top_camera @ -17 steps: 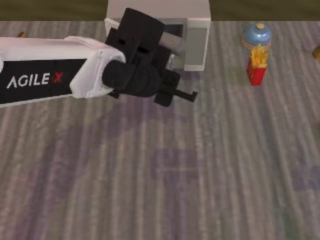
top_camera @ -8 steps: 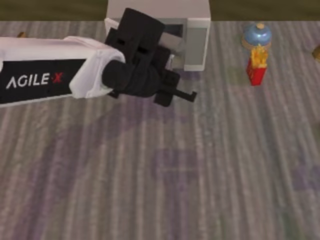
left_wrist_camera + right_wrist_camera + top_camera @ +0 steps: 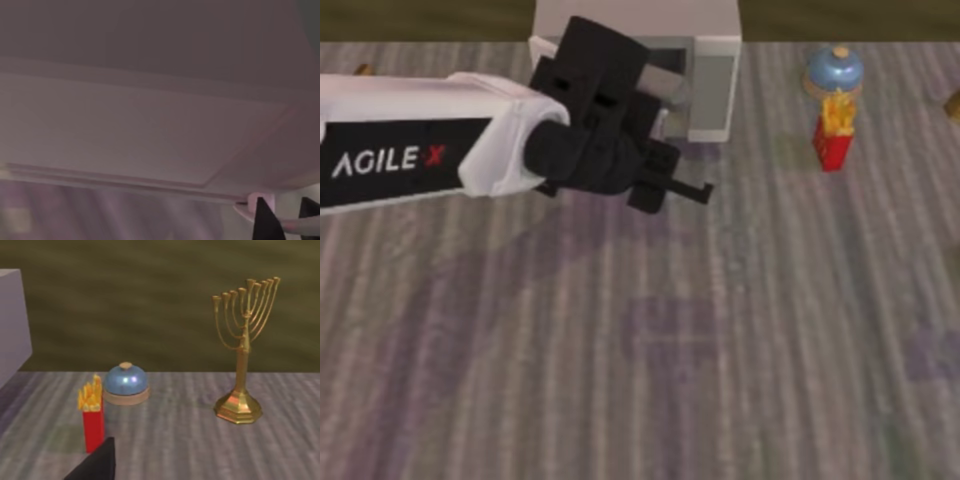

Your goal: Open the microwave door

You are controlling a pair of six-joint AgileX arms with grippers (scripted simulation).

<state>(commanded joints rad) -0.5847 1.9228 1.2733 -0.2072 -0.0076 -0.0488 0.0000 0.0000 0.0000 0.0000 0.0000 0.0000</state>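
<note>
The light-grey microwave stands at the table's far edge, left of centre. My left arm reaches across its front, and the black left gripper sits low before the door. In the left wrist view the microwave door fills the picture from close up. At its edge, the pale slim handle runs between the two dark fingertips of the left gripper, which is shut on it. The arm hides most of the door from above. Only a black part of my right gripper shows, parked off to the right.
The narrow control panel is right of the door. A blue bell and a red box of fries stand to the microwave's right. A gold candelabrum stands farther right.
</note>
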